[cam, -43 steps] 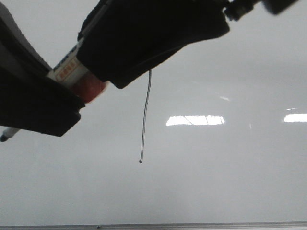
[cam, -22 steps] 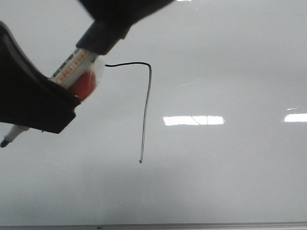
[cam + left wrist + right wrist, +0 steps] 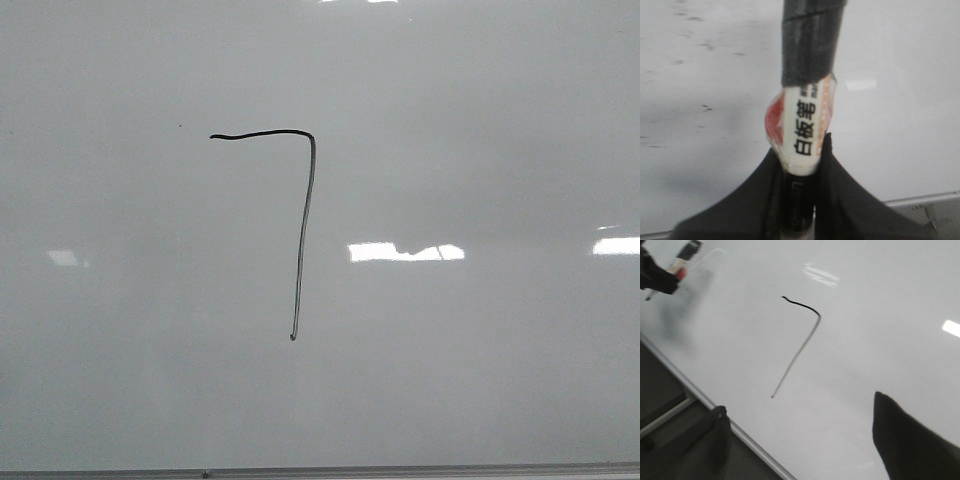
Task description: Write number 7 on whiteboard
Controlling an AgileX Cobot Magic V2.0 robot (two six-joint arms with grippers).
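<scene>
The number 7 (image 3: 303,210) is drawn in thin black line on the whiteboard (image 3: 480,380): a short wavy top bar, a rounded corner, a long near-vertical stroke. It also shows in the right wrist view (image 3: 801,342). My left gripper (image 3: 800,165) is shut on a marker (image 3: 802,127) with a white label, red patches and a black taped body; it is out of the front view. In the right wrist view the left gripper with the marker (image 3: 670,270) hangs far off beside the 7. My right gripper (image 3: 800,415) is open and empty over the board's edge.
A thin grey metal edge strip (image 3: 400,470) bounds the board's near side; it also runs through the right wrist view (image 3: 700,397). Bright light reflections (image 3: 405,251) lie right of the 7. A tiny dark speck (image 3: 180,126) sits left of the top bar.
The left gripper with the marker has drawn away to the left and out of the front view. The whole 7, half hidden before, is now uncovered.
</scene>
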